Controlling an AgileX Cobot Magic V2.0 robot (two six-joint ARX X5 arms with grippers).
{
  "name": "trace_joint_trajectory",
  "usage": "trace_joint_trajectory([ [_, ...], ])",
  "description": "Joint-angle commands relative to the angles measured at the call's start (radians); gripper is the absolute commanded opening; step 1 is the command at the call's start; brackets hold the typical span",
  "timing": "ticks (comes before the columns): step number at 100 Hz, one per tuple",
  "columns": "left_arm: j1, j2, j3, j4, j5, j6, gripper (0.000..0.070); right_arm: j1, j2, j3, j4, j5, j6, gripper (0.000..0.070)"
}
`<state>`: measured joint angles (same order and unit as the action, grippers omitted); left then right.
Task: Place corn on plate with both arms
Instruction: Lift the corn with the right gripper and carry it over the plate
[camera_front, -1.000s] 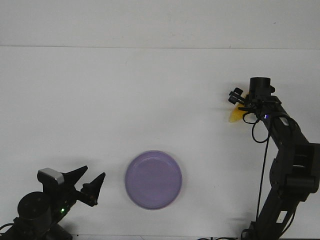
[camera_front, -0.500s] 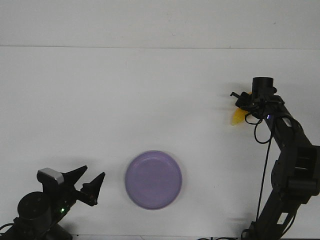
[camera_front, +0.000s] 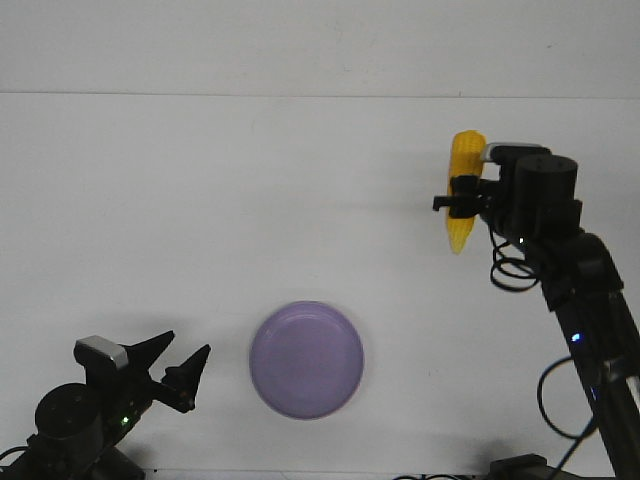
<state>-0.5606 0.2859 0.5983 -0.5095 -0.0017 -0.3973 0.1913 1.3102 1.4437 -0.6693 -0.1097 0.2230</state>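
Observation:
The yellow-orange corn (camera_front: 462, 188) hangs above the table at the right, held upright with its paler pointed tip down. My right gripper (camera_front: 462, 200) is shut on the corn around its middle. The lavender plate (camera_front: 306, 359) lies flat near the front centre, well to the left of and below the corn in the picture. My left gripper (camera_front: 182, 370) is open and empty at the front left, its pointed fingers aimed right toward the plate, a short gap away from its rim.
The white table (camera_front: 250, 200) runs back to a far edge against a pale wall. The right arm's black links and cables (camera_front: 580, 330) rise along the right side. The left arm's base (camera_front: 70, 420) sits at the front left corner.
The right gripper has lifted the corn off the table and raised it. The arm has straightened up. The corn now shows full length. The left arm and plate have not moved.

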Motion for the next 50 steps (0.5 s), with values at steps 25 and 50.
trace_joint_trajectory([
  [25, -0.004, 0.003, 0.002, 0.005, -0.003, 0.019, 0.05, 0.504, -0.072, -0.279, 0.102, 0.007, -0.067, 0.0161],
  [50, -0.004, 0.003, 0.001, 0.002, -0.003, 0.019, 0.05, 0.761, 0.058, -0.438, 0.28, 0.092, -0.033, 0.0161],
])
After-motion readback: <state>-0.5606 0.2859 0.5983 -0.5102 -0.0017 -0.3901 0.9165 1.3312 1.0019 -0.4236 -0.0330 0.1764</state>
